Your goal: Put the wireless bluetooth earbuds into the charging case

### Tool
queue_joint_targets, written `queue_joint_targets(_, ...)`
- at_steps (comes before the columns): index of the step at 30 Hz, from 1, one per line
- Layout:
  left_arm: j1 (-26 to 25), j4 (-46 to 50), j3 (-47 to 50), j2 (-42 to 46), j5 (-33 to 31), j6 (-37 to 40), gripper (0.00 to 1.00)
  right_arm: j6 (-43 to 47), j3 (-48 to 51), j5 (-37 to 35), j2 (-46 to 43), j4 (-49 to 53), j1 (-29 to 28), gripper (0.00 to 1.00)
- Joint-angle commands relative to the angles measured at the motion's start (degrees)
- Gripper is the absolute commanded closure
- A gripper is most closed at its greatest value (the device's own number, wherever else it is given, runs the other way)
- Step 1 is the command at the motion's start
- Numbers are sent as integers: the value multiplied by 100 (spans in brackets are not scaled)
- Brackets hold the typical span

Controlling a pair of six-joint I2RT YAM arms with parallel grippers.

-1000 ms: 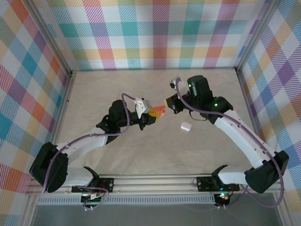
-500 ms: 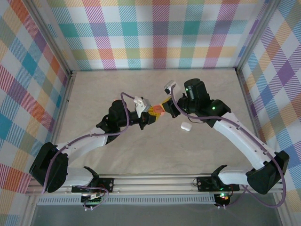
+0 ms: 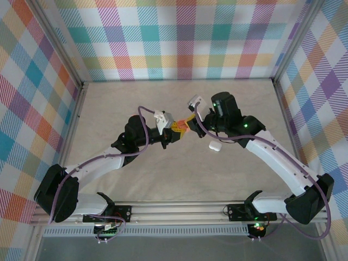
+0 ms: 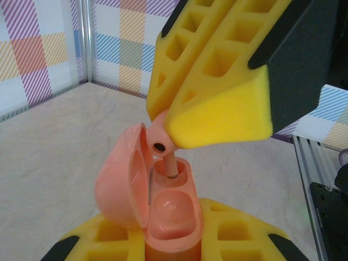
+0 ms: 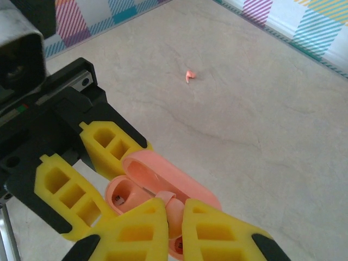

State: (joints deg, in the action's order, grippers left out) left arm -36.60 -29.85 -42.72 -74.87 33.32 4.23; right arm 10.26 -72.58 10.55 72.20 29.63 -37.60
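Right end effector [image 5: 174, 209]: fingers pressed together, pinching one earbud [image 4: 161, 145] by its head. The stem hangs below the fingertips, long axis near upright with a slight lean, and its tip is inside one socket of the charging case [image 4: 175, 217]. The case sits directly beneath this end effector, lid swung open to the side, its other socket bare.

Left end effector [image 4: 173, 247]: clamped on the case base, holding it mouth-up above the bench [image 5: 261, 109].

Judgement: the coming move is a short push along the stem axis. The right arm does it and the left only braces.

Second earbud [image 5: 189, 75]: lies on the bench, well apart, out ahead of the pinching fingers.
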Motion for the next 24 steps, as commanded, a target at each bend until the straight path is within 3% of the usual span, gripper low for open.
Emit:
queue_joint_targets(1,30,-241,-170,101,8,-44,100,285,93,-78,30,84,-70,90)
queue_joint_targets(24,30,-170,-149,157,-1,-20,100,1039,-431,-786,105,627,-381,89)
